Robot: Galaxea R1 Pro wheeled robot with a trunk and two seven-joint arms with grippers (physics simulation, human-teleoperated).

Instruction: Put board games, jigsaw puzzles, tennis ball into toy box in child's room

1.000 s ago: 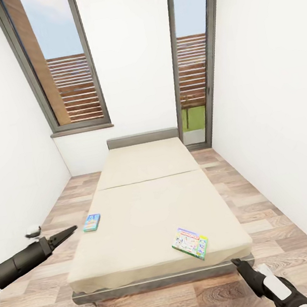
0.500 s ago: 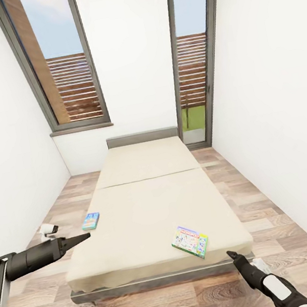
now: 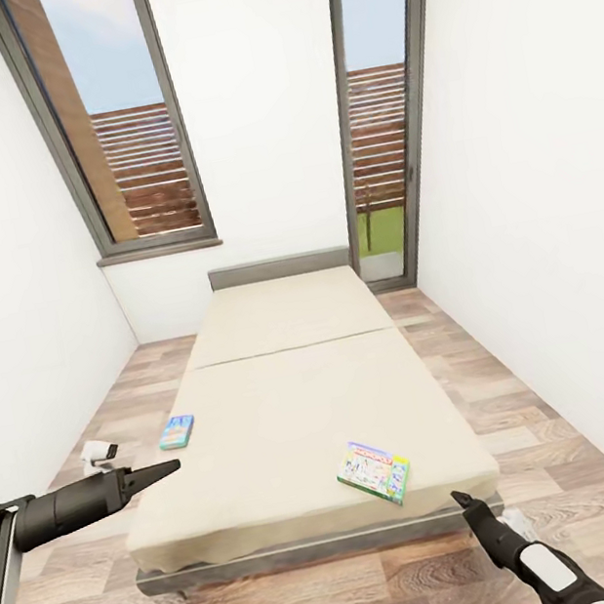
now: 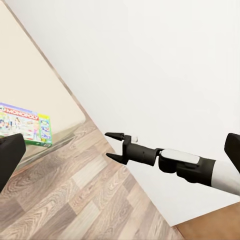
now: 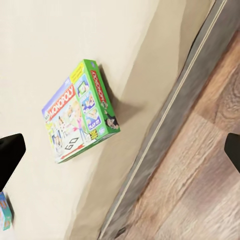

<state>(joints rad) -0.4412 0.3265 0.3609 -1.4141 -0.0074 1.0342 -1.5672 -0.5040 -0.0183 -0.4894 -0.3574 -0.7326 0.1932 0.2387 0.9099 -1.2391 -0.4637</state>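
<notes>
Monopoly box [image 3: 374,473] on bed [image 3: 288,393], just beyond right gripper [image 3: 462,500].

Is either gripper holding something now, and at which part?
Nothing is held. The right gripper is open and empty; the left gripper carries nothing. Both board games lie on the bed.

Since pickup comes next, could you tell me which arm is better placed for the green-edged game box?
The right gripper: it sits just off the bed corner where the green-edged Monopoly box lies; the left gripper is across the bed.

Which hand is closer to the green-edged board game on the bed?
Right. The right hand sits just past the bed's foot corner beside the green-edged board game; the left hand is across the mattress.
</notes>
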